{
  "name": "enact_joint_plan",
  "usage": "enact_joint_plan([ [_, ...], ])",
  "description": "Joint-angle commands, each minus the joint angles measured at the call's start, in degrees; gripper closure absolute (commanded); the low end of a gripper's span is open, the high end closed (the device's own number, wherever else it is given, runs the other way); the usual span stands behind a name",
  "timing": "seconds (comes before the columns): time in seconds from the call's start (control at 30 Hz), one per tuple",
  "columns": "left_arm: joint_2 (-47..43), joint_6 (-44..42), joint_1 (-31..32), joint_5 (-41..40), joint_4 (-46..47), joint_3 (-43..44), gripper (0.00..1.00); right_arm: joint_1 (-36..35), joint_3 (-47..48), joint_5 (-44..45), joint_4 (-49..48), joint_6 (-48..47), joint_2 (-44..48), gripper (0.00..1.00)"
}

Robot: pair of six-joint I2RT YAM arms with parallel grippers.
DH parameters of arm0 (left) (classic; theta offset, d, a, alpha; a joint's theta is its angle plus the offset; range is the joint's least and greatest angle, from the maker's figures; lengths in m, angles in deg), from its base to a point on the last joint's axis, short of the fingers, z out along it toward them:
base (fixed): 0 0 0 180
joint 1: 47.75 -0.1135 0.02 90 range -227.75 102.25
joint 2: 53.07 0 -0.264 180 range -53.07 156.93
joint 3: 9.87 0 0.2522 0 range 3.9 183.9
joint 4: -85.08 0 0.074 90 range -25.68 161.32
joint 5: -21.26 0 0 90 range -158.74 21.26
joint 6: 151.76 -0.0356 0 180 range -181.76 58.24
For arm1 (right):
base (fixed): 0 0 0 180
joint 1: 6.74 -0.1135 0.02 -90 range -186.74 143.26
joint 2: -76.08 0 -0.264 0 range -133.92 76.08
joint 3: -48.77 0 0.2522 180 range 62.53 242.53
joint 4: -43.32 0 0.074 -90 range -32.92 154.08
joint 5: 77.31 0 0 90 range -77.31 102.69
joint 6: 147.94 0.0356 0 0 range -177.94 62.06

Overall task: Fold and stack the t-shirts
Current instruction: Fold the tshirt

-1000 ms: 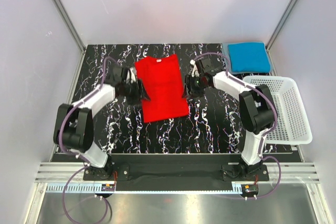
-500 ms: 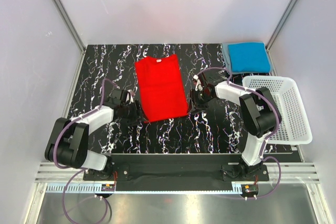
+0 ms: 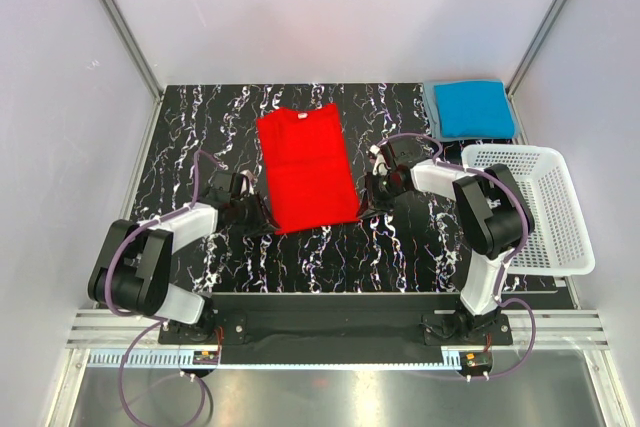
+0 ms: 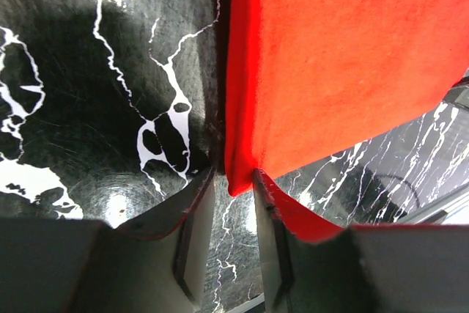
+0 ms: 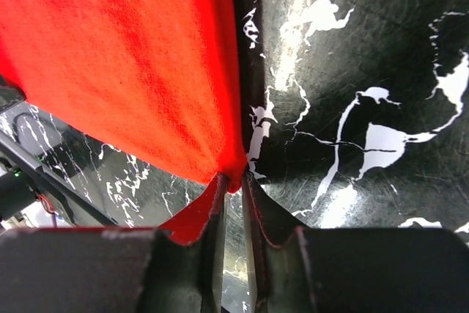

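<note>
The red t-shirt (image 3: 305, 167) lies folded into a long strip in the middle of the black marble table (image 3: 200, 127). My left gripper (image 3: 262, 215) is at its near left corner. In the left wrist view the jaws (image 4: 234, 181) stand a little apart with the red corner (image 4: 240, 178) between them and a thin gap at the left finger. My right gripper (image 3: 371, 197) is at the near right corner, shut on the cloth (image 5: 183, 71), as the right wrist view (image 5: 233, 179) shows. The blue t-shirt (image 3: 473, 107) lies folded at the back right, on a grey-blue one (image 3: 430, 97) that shows only at its edge.
A white mesh basket (image 3: 540, 209) stands at the right edge of the table, close to my right arm. White walls with metal posts close in the back and the sides.
Both grippers have slid along the red t-shirt's sides toward me, from its middle to its near corners. The right jaws have closed on the corner. The shirt has not moved.
</note>
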Motion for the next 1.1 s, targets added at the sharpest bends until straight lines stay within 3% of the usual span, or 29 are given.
enact_joint_plan([
  [0.0,0.8,-1.3,0.0,-6.7,-2.5,-1.8,0.67,0.1,-1.7,1.7,-0.3,-0.1,0.7,0.77],
  [0.07,-0.8,-1.7,0.0,-7.7,-4.6,-0.9,0.67,0.1,-1.7,2.1,1.1,0.1,3.0,0.7],
  [0.17,-3.6,-1.8,0.0,-8.1,-6.3,0.4,0.54,0.1,-0.8,4.0,3.3,0.2,6.1,0.56],
  [0.33,-3.5,-2.8,0.0,-2.5,-5.8,2.4,0.49,0.2,2.0,3.8,5.0,-0.4,6.8,0.48],
  [0.7,3.2,-2.8,0.0,-0.8,-1.3,0.4,0.48,0.3,5.6,-0.2,4.9,-3.5,-1.9,0.52],
  [0.87,3.7,-2.6,0.0,-2.6,-1.8,-0.6,0.56,0.3,3.5,0.5,4.5,-3.0,-1.2,0.56],
  [1.07,4.0,-3.5,0.0,-4.9,-2.4,-0.7,0.62,0.3,1.9,0.9,4.2,-3.0,-1.1,0.69],
])
